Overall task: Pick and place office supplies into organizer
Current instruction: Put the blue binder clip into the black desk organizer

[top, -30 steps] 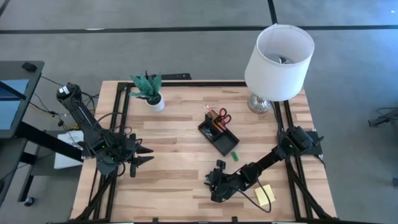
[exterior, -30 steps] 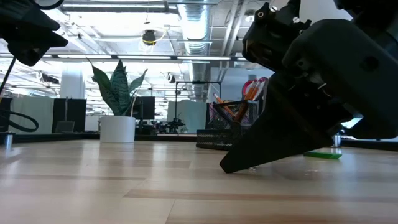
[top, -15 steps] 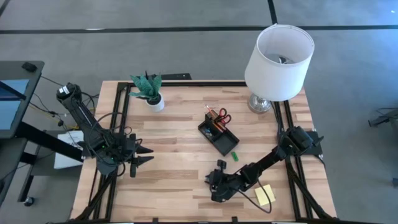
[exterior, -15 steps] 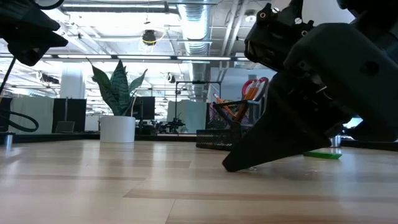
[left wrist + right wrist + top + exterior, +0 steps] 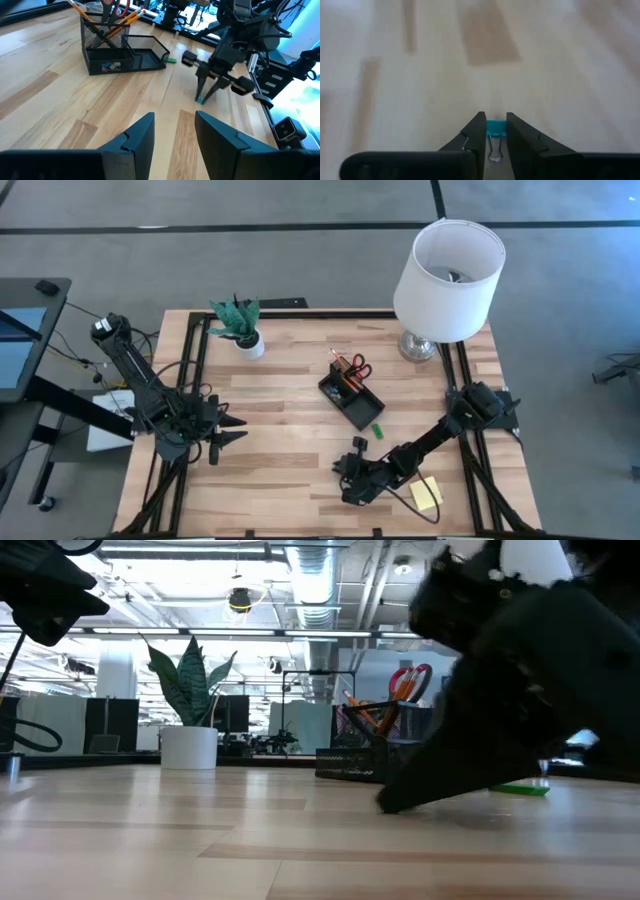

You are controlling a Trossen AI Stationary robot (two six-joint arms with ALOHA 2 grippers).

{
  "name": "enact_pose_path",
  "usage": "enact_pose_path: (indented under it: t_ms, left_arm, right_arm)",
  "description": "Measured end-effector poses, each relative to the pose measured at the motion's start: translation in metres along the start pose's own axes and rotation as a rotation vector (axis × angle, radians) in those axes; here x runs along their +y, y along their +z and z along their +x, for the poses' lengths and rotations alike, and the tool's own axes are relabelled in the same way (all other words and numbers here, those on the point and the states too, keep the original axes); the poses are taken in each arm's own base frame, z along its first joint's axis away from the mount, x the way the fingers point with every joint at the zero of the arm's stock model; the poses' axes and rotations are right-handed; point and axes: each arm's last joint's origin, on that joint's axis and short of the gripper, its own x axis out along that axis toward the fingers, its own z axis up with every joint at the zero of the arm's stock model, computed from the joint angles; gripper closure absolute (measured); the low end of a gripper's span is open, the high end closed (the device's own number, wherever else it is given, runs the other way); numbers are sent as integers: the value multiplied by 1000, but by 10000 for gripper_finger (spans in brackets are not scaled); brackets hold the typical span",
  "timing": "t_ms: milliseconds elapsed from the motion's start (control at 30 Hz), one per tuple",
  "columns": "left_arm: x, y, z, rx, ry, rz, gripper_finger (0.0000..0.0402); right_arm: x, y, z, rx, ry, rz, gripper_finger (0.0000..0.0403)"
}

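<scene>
A small teal binder clip [image 5: 495, 128] is just off the wooden table near its front edge. My right gripper [image 5: 494, 131] slants down onto it and is shut on it; it also shows in the high view [image 5: 349, 480] and the left wrist view [image 5: 201, 98]. The black mesh organizer [image 5: 352, 395] stands mid-table and holds red-handled scissors [image 5: 359, 367] and orange pencils [image 5: 131, 16]. A small green block [image 5: 379, 430] lies beside the organizer. A yellow sticky-note pad [image 5: 425, 493] lies by the right arm. My left gripper [image 5: 174, 131] waits open at the table's left side [image 5: 226, 431]. My right gripper pinches the clip's teal body [image 5: 495, 125] between its two fingertips, one on each side. The fingers slant down from the table's right side. The clip is just lifting off the table, and its wire handles [image 5: 493, 148] lie back between the fingers.
A lamp with a white shade [image 5: 448, 275] stands at the far right corner. A potted plant [image 5: 240, 325] stands at the far left. Bare wood lies between the two arms and in front of the organizer.
My right gripper's fingers have drawn together on the clip. In the low view its finger's tip has risen a little from the table. The clip is starting to rise off the table.
</scene>
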Motion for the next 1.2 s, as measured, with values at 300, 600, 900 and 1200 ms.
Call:
enact_pose_path:
  t_ms: [300, 600, 900, 1200]
  left_arm:
    - [1, 0, 0, 3, 5, 8, 265]
    - [1, -1, 0, 6, 8, 20, 265]
    - [3, -2, 0, 15, 18, 41, 265]
    - [3, -2, 0, 16, 19, 42, 265]
  right_arm:
    - [-47, 53, -25, -122, -286, 18, 345]
    - [-112, 78, 2, -110, -461, 149, 344]
    - [-133, 77, 10, -72, -546, 160, 344]
    - [-140, 77, 13, -8, -493, 143, 335]
